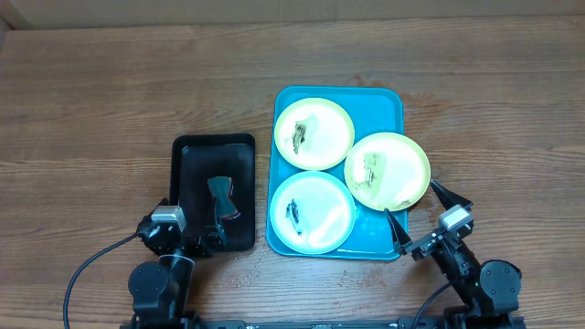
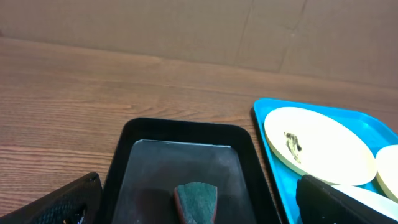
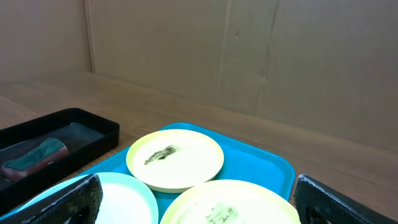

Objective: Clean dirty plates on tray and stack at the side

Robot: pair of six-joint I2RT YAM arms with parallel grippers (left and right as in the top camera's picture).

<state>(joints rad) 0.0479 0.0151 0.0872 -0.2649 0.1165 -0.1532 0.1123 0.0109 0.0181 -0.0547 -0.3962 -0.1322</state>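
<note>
Two pale yellow-green plates and one pale blue plate lie on the blue tray: a far plate with a dark smear, a right plate with a greenish smear overhanging the tray's right rim, and a near plate with a small dark smear. My left gripper is open and empty at the near end of the black tray. My right gripper is open and empty, just near of the right plate. The far plate also shows in both wrist views.
A green and reddish sponge lies in the black tray, left of the blue tray; it also shows in the left wrist view. A cardboard wall stands behind the wooden table.
</note>
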